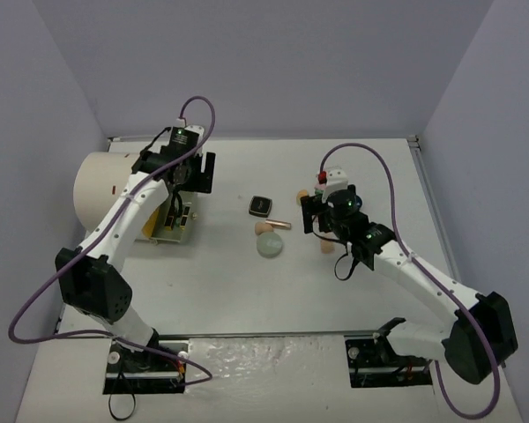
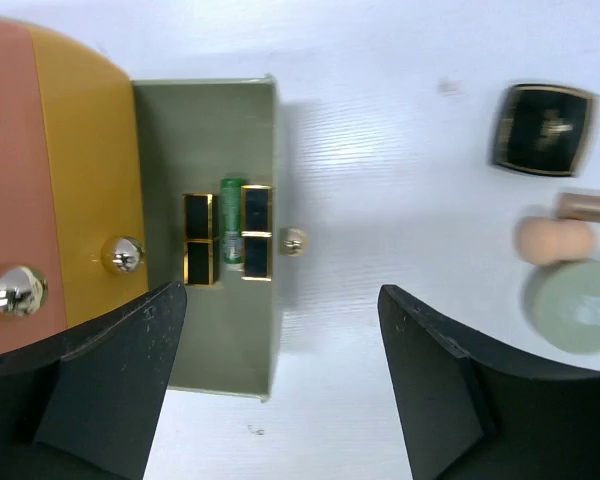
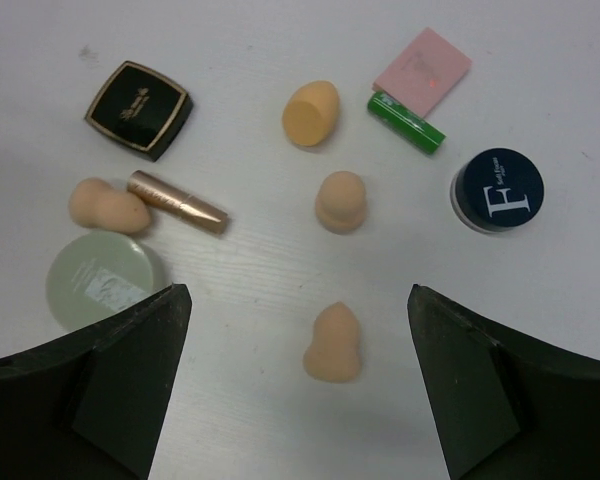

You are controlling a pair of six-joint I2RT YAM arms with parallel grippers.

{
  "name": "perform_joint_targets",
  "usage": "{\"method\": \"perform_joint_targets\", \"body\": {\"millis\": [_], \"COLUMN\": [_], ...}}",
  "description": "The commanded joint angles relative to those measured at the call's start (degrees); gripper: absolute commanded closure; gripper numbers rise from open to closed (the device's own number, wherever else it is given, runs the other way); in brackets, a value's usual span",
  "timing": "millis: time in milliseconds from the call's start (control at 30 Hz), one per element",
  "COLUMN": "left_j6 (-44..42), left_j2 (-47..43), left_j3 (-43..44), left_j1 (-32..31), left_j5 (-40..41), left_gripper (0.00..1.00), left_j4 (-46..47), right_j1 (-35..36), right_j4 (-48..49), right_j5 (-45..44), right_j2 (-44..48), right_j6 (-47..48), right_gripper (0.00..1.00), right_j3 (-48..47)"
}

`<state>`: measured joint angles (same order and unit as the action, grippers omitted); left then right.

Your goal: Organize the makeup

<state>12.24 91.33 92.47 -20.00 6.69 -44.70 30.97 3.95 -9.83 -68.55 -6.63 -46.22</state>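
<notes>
My left gripper [image 2: 280, 292] hangs open and empty over the edge of an olive drawer [image 2: 205, 340]. In the drawer lie two black-and-gold lipsticks [image 2: 257, 232] and a green tube [image 2: 232, 190]. My right gripper [image 3: 298, 295] is open above a peach sponge [image 3: 333, 343], which lies on the table between the fingers, untouched. Around it lie more sponges [image 3: 341, 201], a black square compact [image 3: 138, 108], a rose-gold lipstick [image 3: 177, 202], a pale green disc [image 3: 100, 280], a pink pad [image 3: 423, 70], another green tube [image 3: 406, 123] and a dark round compact [image 3: 497, 189].
The large cream cylinder [image 1: 101, 189] with its orange front [image 2: 80, 180] lies at the table's left, and the drawer sticks out of it toward the middle. Grey walls close the table at the back and both sides.
</notes>
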Motion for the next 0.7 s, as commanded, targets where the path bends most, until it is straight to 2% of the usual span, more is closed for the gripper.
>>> {"method": "perform_joint_targets", "body": {"millis": [0,167,333,667], "left_j6": [0.96,0.45,-0.81,-0.89], "left_j2": [-9.05,-18.56,-27.57,-30.59], "left_j3": [-3.12,-12.42,-22.04,-25.60], "left_j1": [-0.13,-0.13,-0.04,0.05], "left_j5": [-9.47,-14.30,-12.06,-8.29], "left_gripper": [0.24,0.21,0.12,0.06], "left_j4": [6.25,11.22,16.09,17.10], "right_j1": [-6.68,-13.65,-17.35,-20.52], "right_j4": [0.79,-0.14,-1.63,-3.60], "right_j5": [4.05,11.46,14.86,20.07], "right_j2": [-6.61,-14.44,-23.66,-38.13], "right_j6": [0.58,4.73,10.38,18.28], "right_gripper": [0.19,0.24,0.26,0.33], "right_j3": [-5.31,-10.82,-17.61,-28.79]}}
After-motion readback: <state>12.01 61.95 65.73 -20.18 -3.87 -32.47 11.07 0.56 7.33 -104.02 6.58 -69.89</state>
